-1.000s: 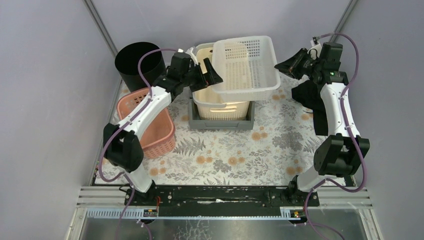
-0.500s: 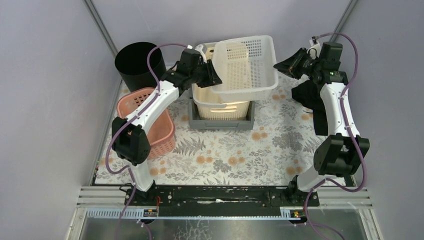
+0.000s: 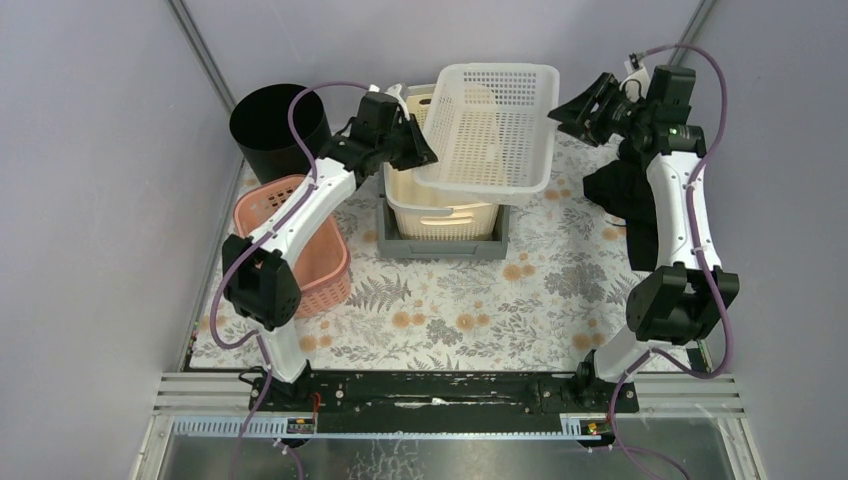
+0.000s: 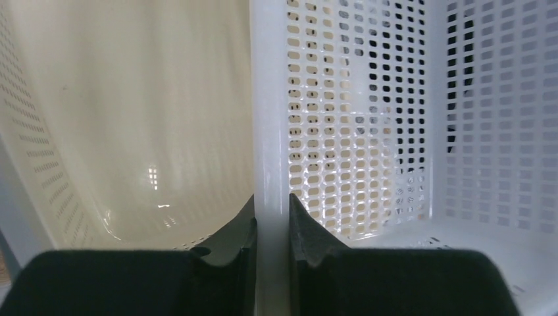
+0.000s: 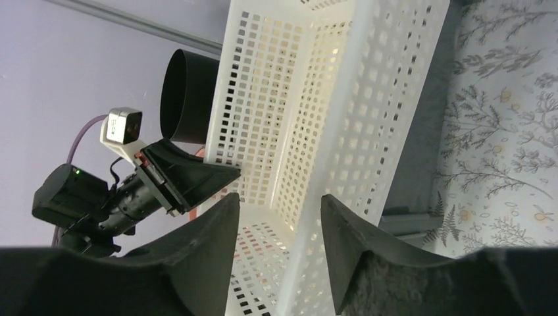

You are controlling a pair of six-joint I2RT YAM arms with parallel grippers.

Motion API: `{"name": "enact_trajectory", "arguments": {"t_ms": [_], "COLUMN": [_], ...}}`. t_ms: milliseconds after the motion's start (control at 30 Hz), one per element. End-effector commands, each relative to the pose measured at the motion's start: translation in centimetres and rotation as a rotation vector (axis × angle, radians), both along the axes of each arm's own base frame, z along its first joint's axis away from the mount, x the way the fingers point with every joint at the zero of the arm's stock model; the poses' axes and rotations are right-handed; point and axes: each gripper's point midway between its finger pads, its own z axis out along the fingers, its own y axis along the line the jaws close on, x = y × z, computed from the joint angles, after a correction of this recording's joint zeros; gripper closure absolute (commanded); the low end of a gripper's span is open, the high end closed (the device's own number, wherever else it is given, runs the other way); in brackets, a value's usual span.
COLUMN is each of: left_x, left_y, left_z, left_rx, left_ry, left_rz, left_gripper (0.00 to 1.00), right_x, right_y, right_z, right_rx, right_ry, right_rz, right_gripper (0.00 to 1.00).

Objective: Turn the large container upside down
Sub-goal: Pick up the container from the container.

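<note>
By the desk's far left corner stands a round black plastic bin [image 3: 278,122], with a pink perforated plastic basket [image 3: 300,250] nearer along the left edge. The left gripper [image 4: 272,199] pinches the rim of the large white perforated plastic container [image 3: 495,120], which is tilted above a cream plastic basket [image 3: 440,212] at mid far edge. The right gripper [image 5: 278,203] is spread wide, the container's right wall between its fingers

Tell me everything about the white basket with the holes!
The white basket looks like plastic: rectangular, walls full of small holes, smooth solid rim. It is tilted steeply over a cream basket. The left tool pinches its rim; the open right tool straddles the opposite edge.
</note>
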Motion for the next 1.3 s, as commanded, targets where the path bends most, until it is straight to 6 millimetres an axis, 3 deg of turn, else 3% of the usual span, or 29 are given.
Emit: {"name": "enact_trajectory", "arguments": {"t_ms": [0,267,467,600,733,900,1033,1067,1267], "left_x": [-1.5,-3.3,-6.3,-8.8,-10.8,-12.7,-12.8,-12.7,-11.6], "left_y": [0.1,0.6,1.3,1.9,1.8,1.0,1.0,1.0,0.8], "left_z": [5.1,8.1,9.2,10.1,11.2,12.5,12.3,12.1,11.5], "left_rx": [0.003,0.051,0.098,0.068,0.041,-0.027,-0.020,-0.019,-0.015], "left_ry": [-0.166,-0.297,-0.302,-0.300,-0.321,-0.331,-0.314,-0.307,-0.272], "left_rz": [-0.071,-0.176,-0.330,-0.426,-0.499,-0.590,-0.605,-0.604,-0.584], "left_gripper": [1.00,1.00,1.00,1.00,1.00,0.99,0.97,0.97,0.97], "right_x": [0.1,0.8,0.7,-0.1,-1.5,-2.5,-3.3,-4.1,-4.9], "right_y": [-0.7,-3.4,-5.5,-5.0,-2.4,-1.2,-0.3,0.0,1.1], "right_z": [4.2,4.7,4.7,6.3,7.6,6.4,5.1,5.7,4.8], "right_rx": [-0.064,-0.248,-0.428,-0.460,-0.389,-0.345,-0.295,-0.289,-0.265], "right_ry": [-0.085,-0.049,-0.103,-0.221,-0.297,-0.258,-0.241,-0.259,-0.219], "right_rz": [-0.016,-0.109,-0.131,-0.093,0.058,0.152,0.199,0.208,0.232], "right_gripper": [0.42,0.32,0.40,0.34,0.24,0.26,0.26,0.27,0.36]}}
